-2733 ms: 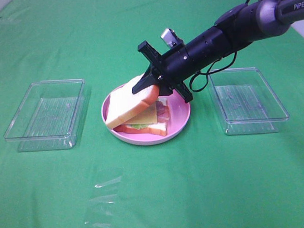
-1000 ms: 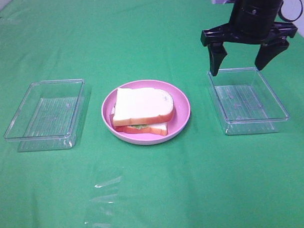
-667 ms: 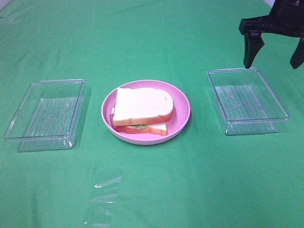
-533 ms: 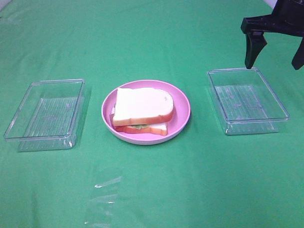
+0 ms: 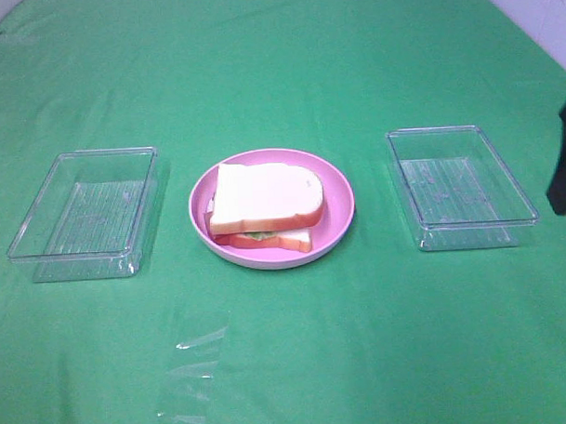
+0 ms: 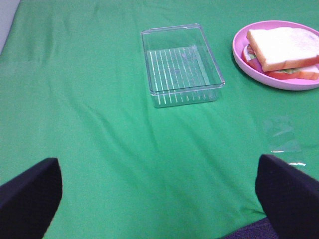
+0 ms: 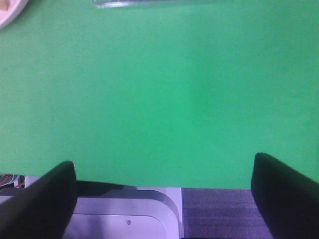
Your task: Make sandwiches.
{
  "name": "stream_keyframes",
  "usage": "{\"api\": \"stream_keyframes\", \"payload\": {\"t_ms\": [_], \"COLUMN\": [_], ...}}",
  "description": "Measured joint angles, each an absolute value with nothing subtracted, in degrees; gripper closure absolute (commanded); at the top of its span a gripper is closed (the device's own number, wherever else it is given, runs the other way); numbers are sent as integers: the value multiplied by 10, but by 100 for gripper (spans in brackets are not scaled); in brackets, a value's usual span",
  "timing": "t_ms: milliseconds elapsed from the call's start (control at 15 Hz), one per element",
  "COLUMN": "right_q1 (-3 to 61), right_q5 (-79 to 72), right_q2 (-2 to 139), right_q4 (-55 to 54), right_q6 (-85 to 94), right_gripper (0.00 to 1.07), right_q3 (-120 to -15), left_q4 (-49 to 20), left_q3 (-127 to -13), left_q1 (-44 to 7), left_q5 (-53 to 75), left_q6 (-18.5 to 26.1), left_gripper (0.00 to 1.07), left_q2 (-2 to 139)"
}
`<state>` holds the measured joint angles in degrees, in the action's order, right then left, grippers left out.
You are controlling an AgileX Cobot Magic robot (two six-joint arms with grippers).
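High view: sandwich (image 5: 264, 205) on plate (image 5: 338, 196), top slice skewed, could slide if nudged. Right tool (image 5: 564, 160) at the edge of view.
Left wrist: left tool (image 6: 159, 196) spread, empty, far from tray (image 6: 180, 69).
Right wrist: spread, over bare surface (image 7: 149, 89); any regrasp starts from afar.

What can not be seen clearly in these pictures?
- Sandwich fillings: in the exterior high view the top bread slice covers them; only a bit of green lettuce shows at the edge.
- Right gripper: the exterior high view's right edge cuts it to a dark sliver.
- Pink plate: partly cut by the left wrist view's edge.
- Right clear tray: the right wrist view shows only its rim.
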<state>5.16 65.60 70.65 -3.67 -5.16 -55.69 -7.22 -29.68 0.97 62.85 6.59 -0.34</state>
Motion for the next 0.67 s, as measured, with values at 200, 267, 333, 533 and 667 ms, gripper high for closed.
{"api": "stream_keyframes", "payload": {"t_ms": [200, 267, 333, 533, 667], "right_q1": [52, 52, 52, 52, 52], "right_q5": [631, 630, 630, 630, 630], "right_q2": [473, 409, 355, 232, 157], "right_q4": [-37, -37, -37, -37, -37], "right_q6": [-52, -52, -52, -52, -52], "right_gripper": [16, 16, 16, 16, 16], "right_q3": [-412, -378, -350, -290, -266], "left_q4": [-72, -72, -72, -72, -72], "left_q3": [-297, -297, -297, -297, -297], "left_q1": [10, 10, 10, 10, 10], "left_q5": [629, 629, 629, 629, 629], "left_q6": [66, 66, 66, 66, 66], "left_gripper": [9, 9, 9, 9, 9], "left_q2": [-3, -3, -3, -3, -3]}}
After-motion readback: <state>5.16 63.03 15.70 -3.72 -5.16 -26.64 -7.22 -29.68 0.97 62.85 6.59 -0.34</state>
